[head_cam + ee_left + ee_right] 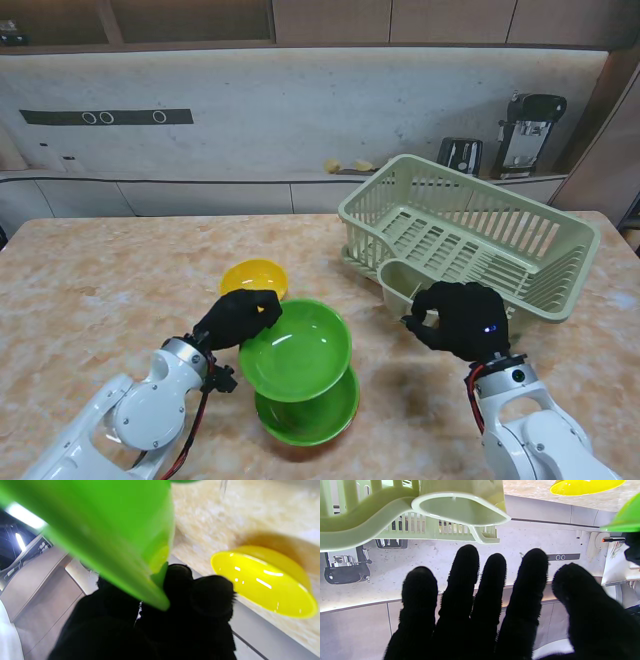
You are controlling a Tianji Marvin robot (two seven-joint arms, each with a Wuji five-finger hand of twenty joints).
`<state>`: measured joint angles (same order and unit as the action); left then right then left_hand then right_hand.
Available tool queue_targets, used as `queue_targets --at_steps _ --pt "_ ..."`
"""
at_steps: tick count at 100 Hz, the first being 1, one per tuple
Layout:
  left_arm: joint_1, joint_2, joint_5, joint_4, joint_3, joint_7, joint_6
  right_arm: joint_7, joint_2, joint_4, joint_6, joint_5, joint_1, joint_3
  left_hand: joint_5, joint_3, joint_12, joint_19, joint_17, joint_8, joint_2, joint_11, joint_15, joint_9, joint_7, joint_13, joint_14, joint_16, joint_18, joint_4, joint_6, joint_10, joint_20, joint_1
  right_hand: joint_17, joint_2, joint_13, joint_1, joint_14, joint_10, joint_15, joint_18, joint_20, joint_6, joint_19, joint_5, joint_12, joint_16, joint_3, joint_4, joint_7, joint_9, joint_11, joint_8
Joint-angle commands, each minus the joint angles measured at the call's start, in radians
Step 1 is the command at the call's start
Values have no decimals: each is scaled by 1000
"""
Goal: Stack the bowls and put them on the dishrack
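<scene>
My left hand (238, 318) is shut on the rim of a green bowl (296, 350), holding it tilted above a second green bowl (318, 418) that rests on the table. The left wrist view shows the held green bowl (105, 530) pinched by my black fingers (180, 580). A small yellow bowl (254, 277) sits on the table just beyond my left hand, and the same yellow bowl (265, 580) shows beside my fingers. My right hand (462, 320) hovers open and empty near the pale green dishrack (470, 235), by its cutlery cup (460, 510).
The marble table (100, 290) stretches to the left. The dishrack stands at the back right. A toaster (459, 155) and a coffee machine (528, 132) stand on the counter behind the table.
</scene>
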<state>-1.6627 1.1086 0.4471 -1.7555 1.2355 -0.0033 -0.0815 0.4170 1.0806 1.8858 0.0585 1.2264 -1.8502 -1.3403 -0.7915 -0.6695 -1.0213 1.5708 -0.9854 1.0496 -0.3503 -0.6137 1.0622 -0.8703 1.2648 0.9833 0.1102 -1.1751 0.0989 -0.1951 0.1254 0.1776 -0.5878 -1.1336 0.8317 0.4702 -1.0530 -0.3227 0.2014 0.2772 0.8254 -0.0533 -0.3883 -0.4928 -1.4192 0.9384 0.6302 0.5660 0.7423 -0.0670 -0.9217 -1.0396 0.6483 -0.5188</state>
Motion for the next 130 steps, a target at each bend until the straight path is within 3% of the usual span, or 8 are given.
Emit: queue_targets --at_steps 1,71,80,96,110,119,127,130 --pt "2 2 3 17 -16 -24 -17 -10 6 6 -3 3 -12 1 -36 -182 -47 46 -9 29 87 -160 38 -98 55 29 -46 10 -5 111 -35 -153 4 -138 -5 -33 12 22 2 1 -4 6 -3 -20 6 -5 -14 -18 0 18 -3 -9 -7 6" --pt "69 -19 43 121 -106 -86 -99 -7 6 3 -6 2 -11 0 -14 -127 -28 28 125 21 109 -153 -3 -48 29 -34 -16 18 56 105 -17 -190 24 -157 -5 -34 13 22 1 3 -5 6 -3 -18 6 -4 -14 -18 0 18 -3 -9 -7 6" --pt "71 -20 44 128 -109 -89 -105 -8 6 3 -6 2 -11 0 -5 -84 22 -52 197 -54 117 -100 -99 -15 -62 -63 10 78 109 104 -23 -187 67 -157 -5 -34 13 22 2 4 -5 6 -3 -19 6 -4 -14 -18 0 18 -3 -9 -7 6" --pt "73 -25 32 129 -109 -117 -111 -6 6 3 -7 3 -11 1 82 45 -46 -174 371 -237 3 170 -348 9 -279 -140 65 158 182 -13 -32 -162 72 -123 -5 -34 13 23 1 5 -5 6 -3 -20 6 -4 -14 -18 0 18 -3 -10 -7 6" --pt "71 -30 32 124 -103 -137 -122 -7 6 3 -7 1 -10 1 185 29 6 -274 509 -371 -20 330 -450 32 -408 -239 102 331 236 29 17 -152 9 87 -5 -34 13 22 1 2 -5 6 -3 -20 6 -4 -14 -18 0 18 -2 -10 -7 6" --pt "68 -34 46 121 -97 -145 -142 -7 6 3 -8 1 -11 1 221 212 138 -324 568 -393 -15 261 -494 112 -479 -282 122 388 259 28 22 -144 -8 108 -5 -34 13 22 1 2 -5 6 -3 -18 6 -4 -14 -18 0 18 -3 -10 -7 6" --pt "62 -39 60 111 -88 -157 -156 -6 6 3 -8 1 -11 1 225 665 409 -382 630 -405 97 221 -553 174 -551 -331 138 439 280 80 17 -136 -8 -24 -5 -34 13 22 1 -1 -5 6 -3 -19 6 -4 -13 -18 0 18 -3 -9 -7 6" --pt "59 -40 66 107 -85 -159 -160 -6 6 3 -8 1 -11 1 230 716 427 -399 652 -415 113 237 -576 190 -570 -353 145 453 289 82 18 -117 -4 -19 -5 -34 13 23 1 1 -5 6 -3 -20 6 -4 -13 -18 -1 18 -3 -9 -6 6"
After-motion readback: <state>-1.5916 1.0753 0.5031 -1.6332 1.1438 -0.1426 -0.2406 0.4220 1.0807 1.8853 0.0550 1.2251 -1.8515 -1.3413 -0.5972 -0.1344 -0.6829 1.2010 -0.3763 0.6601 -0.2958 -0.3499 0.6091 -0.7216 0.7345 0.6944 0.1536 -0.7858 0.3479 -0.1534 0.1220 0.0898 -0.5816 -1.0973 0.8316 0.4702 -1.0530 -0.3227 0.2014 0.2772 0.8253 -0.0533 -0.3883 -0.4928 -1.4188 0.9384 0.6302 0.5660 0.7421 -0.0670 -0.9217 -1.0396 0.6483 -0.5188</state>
